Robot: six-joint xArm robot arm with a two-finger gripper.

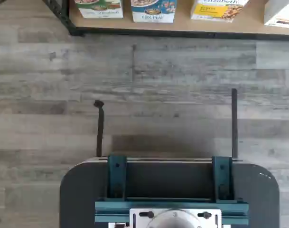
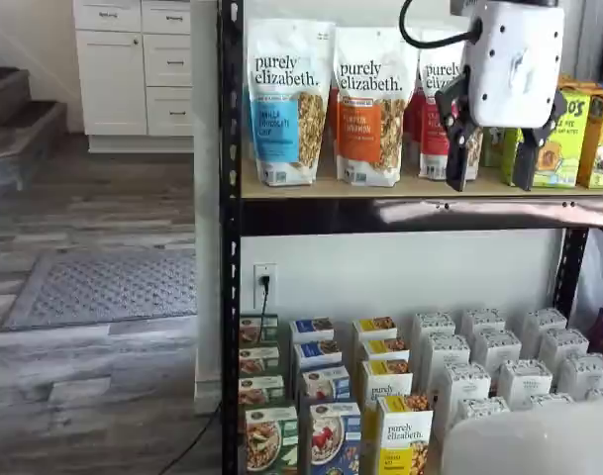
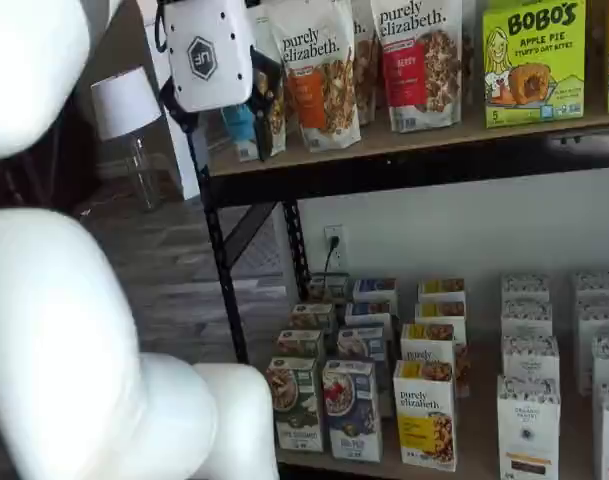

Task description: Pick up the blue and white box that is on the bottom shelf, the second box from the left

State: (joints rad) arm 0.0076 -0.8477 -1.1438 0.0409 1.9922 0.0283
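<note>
The tool [image 2: 491, 163] hangs up at the level of the upper shelf [image 2: 420, 188], its white body above two black fingers [image 2: 460, 148] that stand plainly apart with nothing between them. Right behind it, three "purely elizabeth" granola bags [image 2: 288, 99] stand in a row on that upper board, and just to the side sit green and yellow "Bobo's" boxes [image 3: 533, 60].

Well below the tool is the bottom shelf [image 3: 484, 462]. There the blue and white box [image 2: 334, 438] stands upright at the front of its column, touched by nothing; in a shelf view it shows again [image 3: 352, 410], and the wrist view catches its lower part [image 1: 153, 10]. Four blue boxes can be counted in that column, front to back. Just beside it on one side is a green-fronted box [image 2: 271, 437], heading a column of four; on the other side a yellow-and-white box [image 2: 402, 435] heads a column of four as well. Farther along stand several columns of white boxes [image 2: 494, 351].

A black steel post [image 2: 230, 237] rises beside the green column. A wall socket with a plugged cable [image 2: 265, 284] sits behind the shelf. Open air lies between the tool and the blue box.
</note>
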